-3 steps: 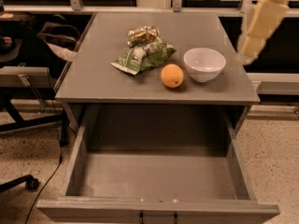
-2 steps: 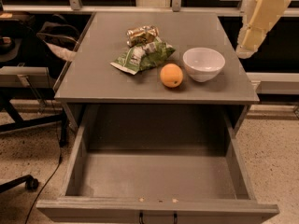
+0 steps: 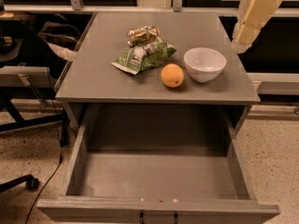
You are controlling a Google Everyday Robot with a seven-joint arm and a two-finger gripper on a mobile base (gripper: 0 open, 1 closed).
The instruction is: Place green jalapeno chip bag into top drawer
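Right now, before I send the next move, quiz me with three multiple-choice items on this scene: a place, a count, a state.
1. The gripper is: A) raised beside the table's far right corner; B) low by the floor; C) over the left edge.
2. Things on the tabletop: A) two; B) four; C) six.
3. The top drawer is: A) shut; B) open and full; C) pulled open, nothing inside.

Answers: A, it shows up right, beyond the white bowl. B, crushed can, green jalapeno chip bag, orange and bowl. C, its bare floor shows.
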